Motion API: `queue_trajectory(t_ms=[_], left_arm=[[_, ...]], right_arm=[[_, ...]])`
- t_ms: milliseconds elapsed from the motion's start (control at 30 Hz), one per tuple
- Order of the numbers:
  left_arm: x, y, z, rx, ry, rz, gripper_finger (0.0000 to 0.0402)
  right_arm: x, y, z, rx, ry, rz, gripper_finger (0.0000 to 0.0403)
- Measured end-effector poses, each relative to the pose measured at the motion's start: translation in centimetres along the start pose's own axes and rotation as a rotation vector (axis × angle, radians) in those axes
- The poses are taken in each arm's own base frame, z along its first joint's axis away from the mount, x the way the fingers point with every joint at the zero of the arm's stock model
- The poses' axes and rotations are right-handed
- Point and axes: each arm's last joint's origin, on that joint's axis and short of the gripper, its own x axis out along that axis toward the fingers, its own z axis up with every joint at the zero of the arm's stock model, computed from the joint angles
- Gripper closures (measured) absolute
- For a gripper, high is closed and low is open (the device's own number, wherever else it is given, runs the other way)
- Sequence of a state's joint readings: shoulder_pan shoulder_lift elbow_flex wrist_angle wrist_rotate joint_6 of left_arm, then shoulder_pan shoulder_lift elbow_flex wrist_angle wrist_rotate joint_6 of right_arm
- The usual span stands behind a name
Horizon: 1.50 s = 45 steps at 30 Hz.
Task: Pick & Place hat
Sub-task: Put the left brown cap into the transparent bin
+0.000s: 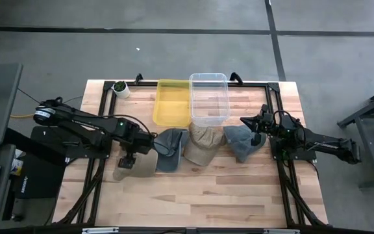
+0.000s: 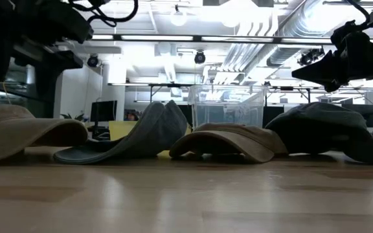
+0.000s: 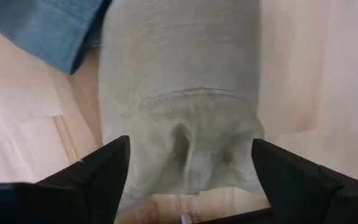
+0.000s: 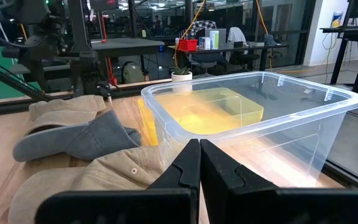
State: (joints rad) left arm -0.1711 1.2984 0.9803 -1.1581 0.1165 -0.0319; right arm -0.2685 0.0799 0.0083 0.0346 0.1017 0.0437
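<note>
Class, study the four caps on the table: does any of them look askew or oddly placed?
Yes. The blue-grey cap looks crumpled, folded up into a peak, with its edge lying on the table beside the beige cap. The tan cap and dark grey cap sit flatter. The left gripper hangs open over the beige cap.

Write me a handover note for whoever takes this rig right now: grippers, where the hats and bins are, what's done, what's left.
Left gripper: open, straddling the beige hat at the row's left end, not closed on it.
Right gripper: shut, empty, over the grey hat at the right end.
Between them lie the blue-grey hat and the tan hat, all four on the table.
The yellow bin and the clear bin hold no hats.
Done: nothing placed.
Left: all four hats.
</note>
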Motion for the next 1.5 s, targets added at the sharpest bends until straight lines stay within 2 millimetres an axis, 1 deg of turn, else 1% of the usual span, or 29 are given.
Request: queue_trajectory(t_ms=[133, 367, 467, 600, 833, 1500], left_arm=[[0.5, 0.0, 0.0, -0.008, -0.009, -0.036, 0.0066], [2.2, 0.0, -1.0, -0.067, 0.055, -0.094, 0.0064], [2.6, 0.1, -1.3, -0.067, 0.069, -0.082, 0.0064], [3.2, 0.2, -1.2, -0.068, 0.039, -0.069, 0.0064], [4.6, 0.5, -1.7, -0.081, 0.040, -0.027, 0.0064], [4.8, 0.7, -1.6, -0.103, 0.044, 0.029, 0.0064]], right_arm=[[0.0, 0.0, 0.0, 0.000, 0.000, 0.001, 0.0402], [0.0, 0.0, 0.0, 0.000, 0.000, 0.001, 0.0402], [0.0, 0.0, 0.0, 0.000, 0.000, 0.000, 0.0402], [0.0, 0.0, 0.0, 0.000, 0.000, 0.000, 0.0402], [0.0, 0.0, 0.0, 0.000, -0.001, 0.000, 0.0402], [0.0, 0.0, 0.1, 0.001, -0.006, 0.000, 0.0402]])
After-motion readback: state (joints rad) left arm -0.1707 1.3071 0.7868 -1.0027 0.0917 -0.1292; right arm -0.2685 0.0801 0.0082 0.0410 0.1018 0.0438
